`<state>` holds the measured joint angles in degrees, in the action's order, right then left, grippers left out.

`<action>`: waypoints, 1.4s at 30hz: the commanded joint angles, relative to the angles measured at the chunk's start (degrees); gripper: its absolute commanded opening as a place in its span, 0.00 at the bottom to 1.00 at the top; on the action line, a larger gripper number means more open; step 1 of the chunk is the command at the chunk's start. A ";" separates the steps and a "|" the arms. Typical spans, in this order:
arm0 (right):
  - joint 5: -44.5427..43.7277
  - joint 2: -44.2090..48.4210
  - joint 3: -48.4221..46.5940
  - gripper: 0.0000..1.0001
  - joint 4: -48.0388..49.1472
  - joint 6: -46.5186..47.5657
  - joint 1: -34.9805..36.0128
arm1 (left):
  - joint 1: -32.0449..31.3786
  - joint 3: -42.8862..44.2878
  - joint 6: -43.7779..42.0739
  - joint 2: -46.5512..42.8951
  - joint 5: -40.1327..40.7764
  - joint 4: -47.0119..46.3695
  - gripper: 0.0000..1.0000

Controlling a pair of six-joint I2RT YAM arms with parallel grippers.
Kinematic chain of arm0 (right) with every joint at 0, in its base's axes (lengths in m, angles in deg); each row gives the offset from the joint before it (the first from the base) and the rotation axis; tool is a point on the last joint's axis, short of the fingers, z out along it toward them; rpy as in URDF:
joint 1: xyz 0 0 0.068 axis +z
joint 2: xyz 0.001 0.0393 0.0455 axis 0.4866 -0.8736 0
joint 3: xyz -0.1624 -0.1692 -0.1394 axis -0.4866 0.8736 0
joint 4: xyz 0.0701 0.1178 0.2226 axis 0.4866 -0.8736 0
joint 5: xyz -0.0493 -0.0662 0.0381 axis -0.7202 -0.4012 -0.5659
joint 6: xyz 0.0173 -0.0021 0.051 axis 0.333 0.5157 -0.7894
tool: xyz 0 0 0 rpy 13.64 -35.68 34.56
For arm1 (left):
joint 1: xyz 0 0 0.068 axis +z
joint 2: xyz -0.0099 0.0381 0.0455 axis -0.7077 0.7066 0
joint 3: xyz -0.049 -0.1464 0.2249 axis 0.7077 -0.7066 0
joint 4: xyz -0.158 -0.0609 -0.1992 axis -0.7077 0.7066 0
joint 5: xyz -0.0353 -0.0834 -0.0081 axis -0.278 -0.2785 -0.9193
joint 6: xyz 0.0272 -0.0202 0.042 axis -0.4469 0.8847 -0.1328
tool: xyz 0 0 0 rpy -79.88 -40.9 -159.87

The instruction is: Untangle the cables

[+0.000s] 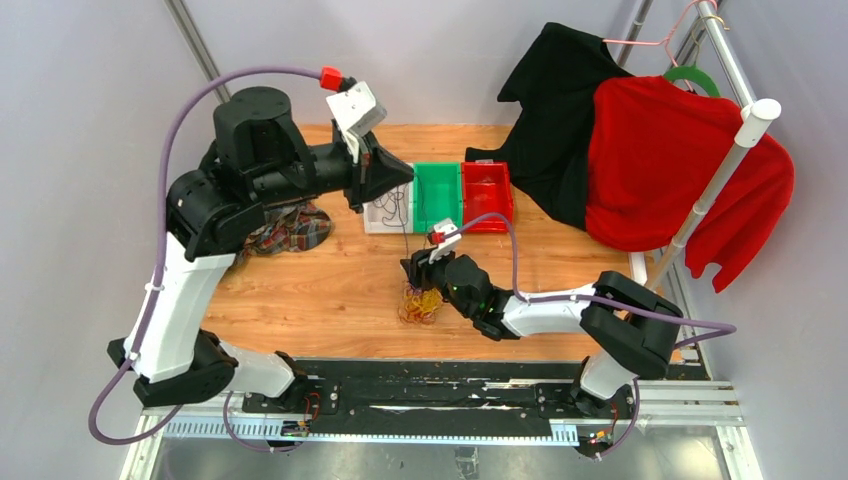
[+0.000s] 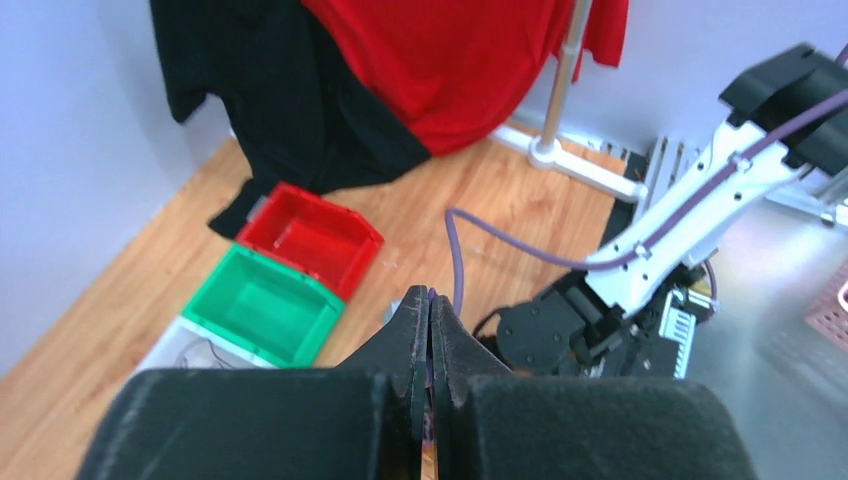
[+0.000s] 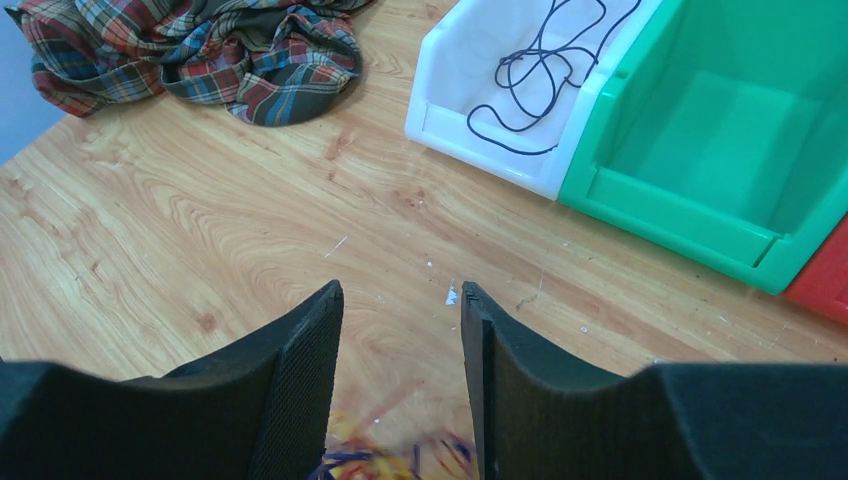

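A tangle of yellow-orange, dark red and purple cables [image 1: 420, 303] lies on the wooden table in front of the bins. My left gripper [image 1: 408, 176] is raised over the white bin, shut on a thin purple cable [image 2: 432, 295] that shows between its closed jaws. A thin strand [image 1: 407, 240] hangs from it down to the tangle. My right gripper [image 1: 415, 270] hovers low just over the tangle, open, with nothing between its fingers. In the right wrist view the tangle [image 3: 400, 460] is a blur below that gripper [image 3: 400, 292]. One dark cable [image 3: 540, 70] lies curled in the white bin [image 3: 480, 140].
A green bin [image 3: 660, 210] and a red bin [image 3: 825, 285] stand to the right of the white one. A plaid cloth [image 3: 200, 50] lies crumpled at the left. A rack with a red garment [image 1: 670, 160] and a black garment [image 1: 555, 110] stands at the back right.
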<state>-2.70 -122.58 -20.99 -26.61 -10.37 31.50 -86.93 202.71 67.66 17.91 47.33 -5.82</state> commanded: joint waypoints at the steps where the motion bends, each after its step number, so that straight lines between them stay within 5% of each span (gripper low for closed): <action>1: 0.28 -1.39 2.11 0.47 2.98 -2.04 -0.59 | -0.47 9.22 -2.32 2.05 1.45 -0.92 0.00; 9: -0.17 -2.01 10.11 0.45 7.07 -5.89 -0.37 | -0.47 24.72 -11.07 5.95 11.89 -3.77 0.00; 17: -2.34 -0.26 16.05 0.45 8.45 -6.38 0.12 | -0.50 19.89 -22.79 2.82 22.09 -21.43 0.01; 24: -3.44 4.88 16.66 0.44 6.35 -3.97 0.11 | -0.47 19.83 -30.70 4.60 23.93 -27.96 0.01; 32: 2.38 17.04 7.42 0.50 -2.91 3.00 3.29 | -0.47 21.96 -34.85 7.08 23.90 -30.78 0.00; 42: 13.34 6.27 -4.01 0.50 -1.54 3.68 4.07 | -0.47 21.77 -38.32 6.56 24.08 -33.39 0.00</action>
<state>5.96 -111.58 -23.66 -28.56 -7.55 34.67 -86.93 222.68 31.99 25.19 70.63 -35.67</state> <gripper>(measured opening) 0.511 0.015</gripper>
